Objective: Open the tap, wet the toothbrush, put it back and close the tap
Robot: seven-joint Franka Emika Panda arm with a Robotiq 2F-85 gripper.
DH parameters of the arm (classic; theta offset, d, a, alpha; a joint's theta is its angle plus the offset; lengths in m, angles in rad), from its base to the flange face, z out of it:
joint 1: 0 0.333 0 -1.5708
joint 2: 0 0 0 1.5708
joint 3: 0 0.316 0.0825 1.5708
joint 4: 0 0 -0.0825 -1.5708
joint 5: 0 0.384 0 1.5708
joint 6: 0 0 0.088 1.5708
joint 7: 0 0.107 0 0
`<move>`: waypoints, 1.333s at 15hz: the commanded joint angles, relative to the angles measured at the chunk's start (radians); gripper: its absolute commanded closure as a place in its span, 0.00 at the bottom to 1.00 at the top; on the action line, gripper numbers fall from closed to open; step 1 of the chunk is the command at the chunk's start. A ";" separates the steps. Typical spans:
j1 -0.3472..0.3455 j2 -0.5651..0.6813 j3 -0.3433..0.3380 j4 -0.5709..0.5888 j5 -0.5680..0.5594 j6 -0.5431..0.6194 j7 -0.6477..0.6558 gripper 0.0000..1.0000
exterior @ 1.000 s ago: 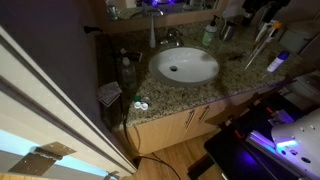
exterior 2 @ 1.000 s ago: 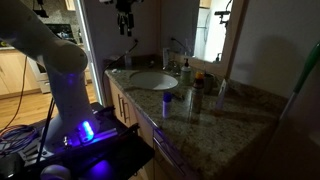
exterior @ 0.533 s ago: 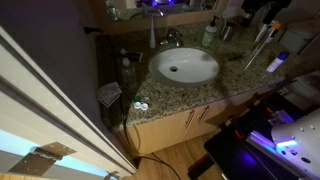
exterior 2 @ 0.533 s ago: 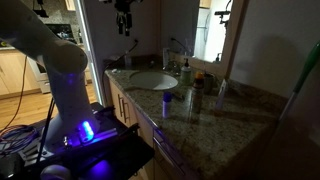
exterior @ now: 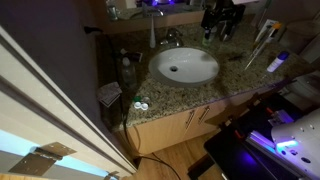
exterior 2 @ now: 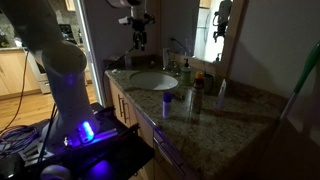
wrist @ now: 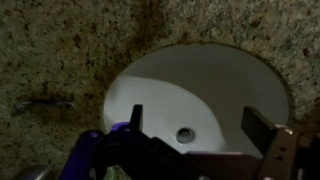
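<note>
Gripper (wrist: 198,128): black two-finger unit; fingers (wrist: 262,130) released, spread wide, nothing between them.
Gripper position: raised above the counter and touching nothing; in an exterior view it hangs (exterior: 221,28) over the far right rim of the basin, to the right of the tap.
Arm (exterior 2: 55,70): white, rising at the left of an exterior view and reaching over the counter to the gripper (exterior 2: 139,44).
Tap (exterior: 172,38): small shiny chrome faucet, at the far edge of the basin, spout toward the bowl; lever position cannot be told.
Basin (exterior: 185,66): white oval sink set into the counter; in the wrist view it (wrist: 215,85) lies directly below the fingers, drain (wrist: 184,133) between them.
Counter (exterior: 235,82): speckled granite slab surrounding the basin.
Bottle (exterior: 152,35): slim, white, upright, just left of the tap.
Toothbrush: cannot be identified.
</note>
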 commanded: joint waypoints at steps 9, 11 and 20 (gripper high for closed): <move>0.034 0.166 -0.020 0.069 -0.035 0.096 -0.112 0.00; 0.019 0.211 -0.048 0.081 -0.057 0.187 -0.180 0.00; -0.008 0.256 -0.138 0.125 -0.066 0.288 -0.186 0.00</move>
